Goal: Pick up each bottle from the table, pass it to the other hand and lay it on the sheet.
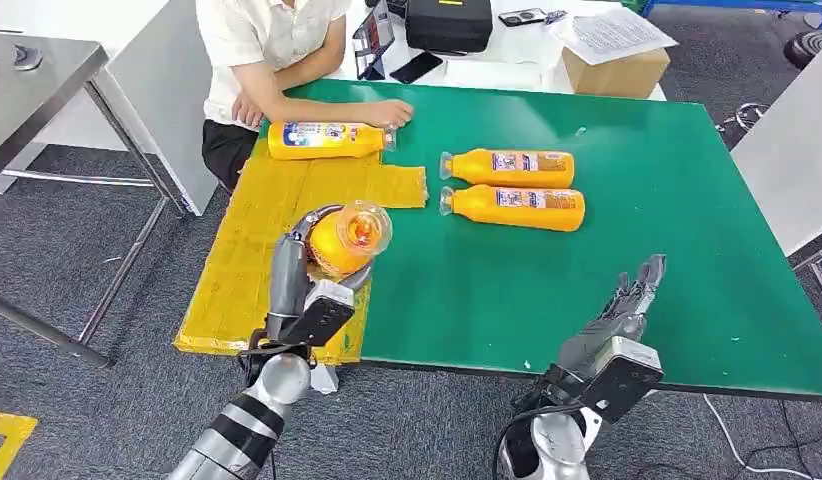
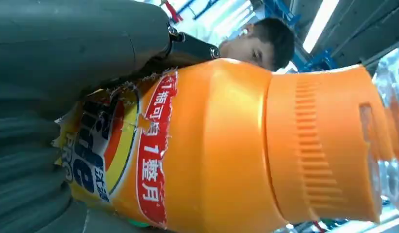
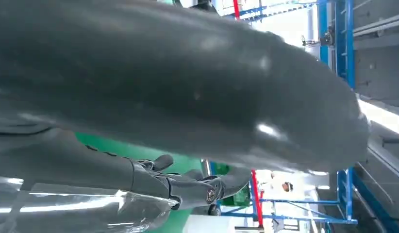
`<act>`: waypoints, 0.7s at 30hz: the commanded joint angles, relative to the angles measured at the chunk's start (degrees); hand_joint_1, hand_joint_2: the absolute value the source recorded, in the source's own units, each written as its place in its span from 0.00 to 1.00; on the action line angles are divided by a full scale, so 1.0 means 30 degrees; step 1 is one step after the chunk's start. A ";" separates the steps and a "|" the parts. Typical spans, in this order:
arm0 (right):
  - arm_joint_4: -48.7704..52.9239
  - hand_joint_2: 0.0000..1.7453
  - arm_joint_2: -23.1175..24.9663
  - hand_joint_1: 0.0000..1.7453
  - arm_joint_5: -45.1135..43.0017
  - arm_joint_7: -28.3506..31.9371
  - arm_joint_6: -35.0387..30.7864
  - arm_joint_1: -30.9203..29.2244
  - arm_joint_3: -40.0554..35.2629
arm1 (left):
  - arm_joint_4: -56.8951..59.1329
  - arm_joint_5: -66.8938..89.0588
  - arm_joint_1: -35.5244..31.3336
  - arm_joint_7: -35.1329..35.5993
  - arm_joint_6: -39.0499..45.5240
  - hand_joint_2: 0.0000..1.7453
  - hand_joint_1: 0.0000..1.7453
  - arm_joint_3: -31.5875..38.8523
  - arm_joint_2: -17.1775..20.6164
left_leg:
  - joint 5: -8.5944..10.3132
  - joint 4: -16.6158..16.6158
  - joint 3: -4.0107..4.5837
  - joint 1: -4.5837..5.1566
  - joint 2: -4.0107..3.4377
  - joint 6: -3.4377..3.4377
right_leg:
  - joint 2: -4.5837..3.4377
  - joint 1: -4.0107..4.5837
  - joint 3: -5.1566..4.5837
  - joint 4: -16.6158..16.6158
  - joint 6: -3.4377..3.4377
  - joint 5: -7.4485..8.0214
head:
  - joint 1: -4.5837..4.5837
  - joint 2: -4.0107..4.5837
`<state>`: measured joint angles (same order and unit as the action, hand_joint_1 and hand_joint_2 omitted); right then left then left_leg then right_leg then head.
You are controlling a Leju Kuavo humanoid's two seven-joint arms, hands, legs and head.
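Observation:
My left hand [image 1: 305,245] grips an orange bottle [image 1: 349,236] above the yellow sheet [image 1: 259,232], with its clear cap pointing up toward my head. In the left wrist view the same bottle [image 2: 226,145] lies close against my left hand [image 2: 47,116], its label torn. Another orange bottle [image 1: 327,140] lies on the sheet's far end, where a person's hand [image 1: 387,112] touches it. Two more bottles [image 1: 509,167] [image 1: 517,207] lie side by side on the green table [image 1: 647,240]. My right hand [image 1: 627,305] hovers open over the table's near edge, its fingers [image 3: 188,187] spread, holding nothing.
A person in a white shirt [image 1: 267,50] sits at the table's far left corner. Behind the table are a black case [image 1: 449,24], a phone [image 1: 417,67], papers [image 1: 612,33] and a cardboard box [image 1: 617,72]. A grey table [image 1: 37,70] stands to the left.

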<state>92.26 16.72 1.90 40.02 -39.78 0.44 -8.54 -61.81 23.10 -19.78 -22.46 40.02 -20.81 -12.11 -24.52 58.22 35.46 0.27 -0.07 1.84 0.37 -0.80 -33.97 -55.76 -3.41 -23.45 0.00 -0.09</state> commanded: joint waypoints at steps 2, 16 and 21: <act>0.0454 0.00 -0.0246 0.00 -0.0588 -0.0007 0.0325 -0.0892 -0.0012 | 1.0229 0.8789 -0.6320 0.5771 -0.3149 1.00 1.00 -0.1920 0.1057 | 0.0002 -0.0005 -0.0046 -0.0014 0.0035 -0.0028 | 0.0023 0.0013 0.0061 0.0002 0.0031 -0.0007 | -0.0015 0.0000; -0.2341 1.00 0.0037 0.00 -0.1223 -0.0007 0.3190 -0.1039 -0.0357 | 1.5568 1.0488 -0.9304 0.9174 -1.4189 1.00 1.00 -0.2759 0.0990 | 0.0020 -0.0023 -0.0089 -0.0020 -0.0058 -0.0061 | -0.0063 0.0020 0.0071 -0.0020 0.0085 0.0034 | 0.0000 0.0000; -0.2585 1.00 0.0036 0.00 -0.1198 -0.0007 0.3294 -0.0982 -0.0659 | 1.5524 0.9498 -0.9112 0.8901 -1.4725 1.00 0.00 -0.1806 0.0887 | 0.0013 -0.0026 -0.0121 -0.0023 -0.0063 -0.0072 | -0.0072 0.0022 0.0104 -0.0013 0.0099 0.0029 | -0.0007 0.0000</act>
<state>90.51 17.51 -1.79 40.04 -30.29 -0.43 -9.14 -22.55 53.72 -45.14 4.72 -2.10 -27.15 -9.60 -24.38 58.22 35.45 0.26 -0.07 1.75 0.37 -0.79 -33.95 -55.88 -3.25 -23.33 -0.02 -0.09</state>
